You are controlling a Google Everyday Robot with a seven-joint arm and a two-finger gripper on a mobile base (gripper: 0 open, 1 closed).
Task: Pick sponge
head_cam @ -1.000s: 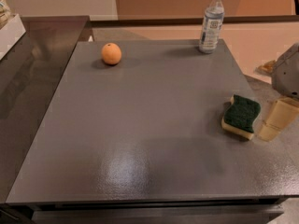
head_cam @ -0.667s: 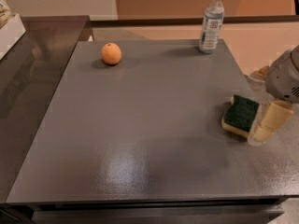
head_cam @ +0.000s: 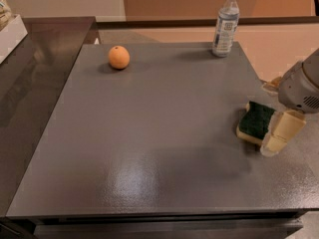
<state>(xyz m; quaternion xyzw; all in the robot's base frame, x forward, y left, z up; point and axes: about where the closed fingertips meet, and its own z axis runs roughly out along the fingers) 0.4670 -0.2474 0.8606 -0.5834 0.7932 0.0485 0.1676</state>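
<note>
1. Nearest you is the dark grey matte table (head_cam: 149, 183). Its front edge runs along the bottom of the view, and there's a dull sheen on the front half.
2. Mid-depth on the right is the small wavy-edged sponge (head_cam: 255, 122), dark green scouring top over pale yellow foam. It lies flat on the table, green side up, close to the right edge.
3. The pale cream gripper (head_cam: 278, 136) sits low, just beside the sponge's right side, tip down near the table surface. You can't tell whether it touches the sponge.
4. Jaws: they are spread wide open. The sponge rests on the table, not lifted.
5. The rounded light grey arm housing (head_cam: 301, 86) sits above the gripper and is cut off by the right edge of the view.
6. Farther back on the left, a round orange fruit (head_cam: 119, 57) sits alone on the table, well apart from the sponge.
7. At the far right corner of the table, a clear plastic water bottle (head_cam: 225, 24) with a white cap stands upright.
8. Left of the table is a dark glossy counter (head_cam: 40, 83). A white box (head_cam: 10, 34) sits at its far end, partly out of view.
</note>
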